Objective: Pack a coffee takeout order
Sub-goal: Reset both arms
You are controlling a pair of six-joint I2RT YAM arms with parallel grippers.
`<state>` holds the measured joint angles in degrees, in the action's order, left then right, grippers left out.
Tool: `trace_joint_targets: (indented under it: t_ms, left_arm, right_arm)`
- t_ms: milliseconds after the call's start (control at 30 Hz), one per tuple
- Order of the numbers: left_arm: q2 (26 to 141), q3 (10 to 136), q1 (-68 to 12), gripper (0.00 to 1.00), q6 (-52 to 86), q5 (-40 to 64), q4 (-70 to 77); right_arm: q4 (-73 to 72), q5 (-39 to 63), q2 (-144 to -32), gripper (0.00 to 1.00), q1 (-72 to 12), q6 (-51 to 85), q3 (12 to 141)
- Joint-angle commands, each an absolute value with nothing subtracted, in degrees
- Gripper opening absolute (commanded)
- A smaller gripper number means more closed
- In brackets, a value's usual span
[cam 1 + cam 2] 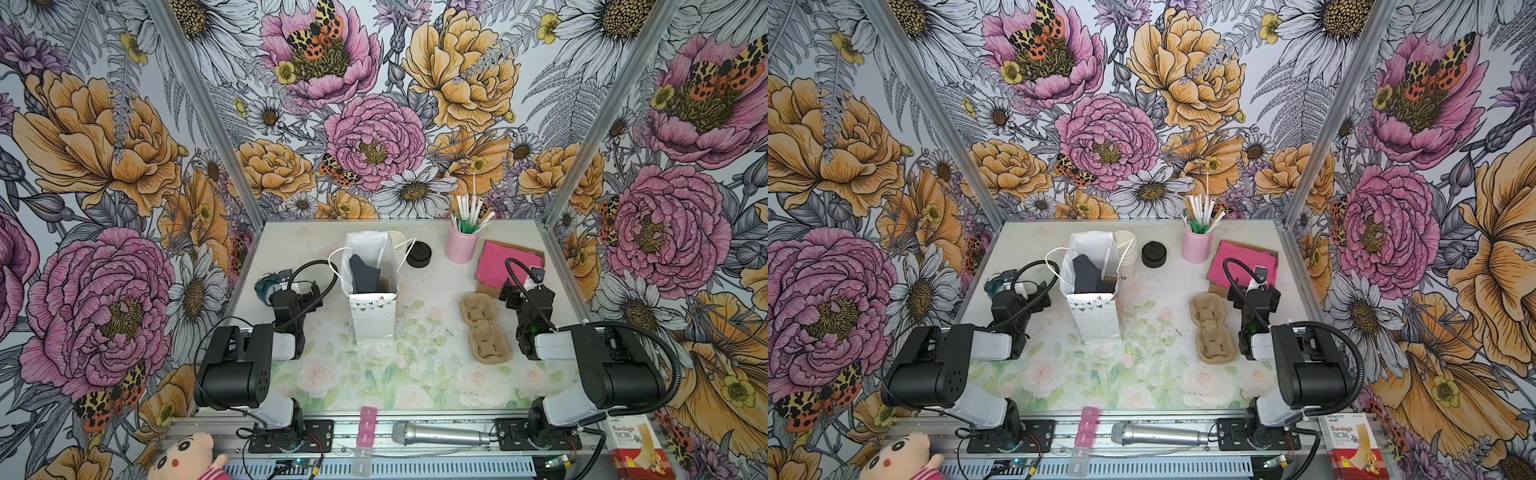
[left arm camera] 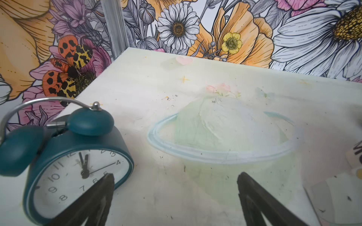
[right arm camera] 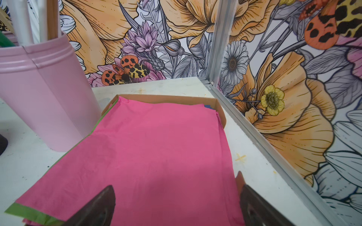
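Note:
A white paper bag (image 1: 371,316) (image 1: 1096,316) stands open mid-table in both top views, with a black napkin (image 1: 363,272) (image 1: 1087,272) inside it. Behind the bag are nested white paper cups (image 1: 398,245) (image 1: 1126,248), and a black domed lid (image 1: 418,253) (image 1: 1153,253) sits to their right. My left gripper (image 1: 296,295) (image 1: 1022,296) (image 2: 175,176) is left of the bag, open and empty above bare table. My right gripper (image 1: 525,293) (image 1: 1253,297) (image 3: 177,186) hovers open over the pink napkin (image 1: 505,264) (image 3: 166,152), holding nothing.
A teal alarm clock (image 1: 265,284) (image 2: 74,166) stands just beside my left gripper's finger. A pink cup of straws (image 1: 460,245) (image 3: 39,88) is at the back right. The pink napkins lie in a cardboard tray (image 3: 168,97). A pulp cup carrier (image 1: 484,328) lies right of centre.

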<state>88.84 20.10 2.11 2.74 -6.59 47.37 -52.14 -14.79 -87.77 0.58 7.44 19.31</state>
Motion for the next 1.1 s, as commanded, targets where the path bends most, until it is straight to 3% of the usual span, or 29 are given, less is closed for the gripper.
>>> trace_joint_targets:
  t_ms: [0, 1067]
  left_arm:
    - [88.8, 20.5, 1.6, 0.99, 1.7, -7.4, 55.8]
    - [88.7, 21.7, -0.3, 0.99, -0.6, -8.1, 53.7]
  right_arm:
    - [-55.2, -15.5, -88.0, 0.99, 0.4, 7.3, 19.6]
    - [-54.9, -15.5, -87.8, 0.99, 0.4, 7.4, 19.7]
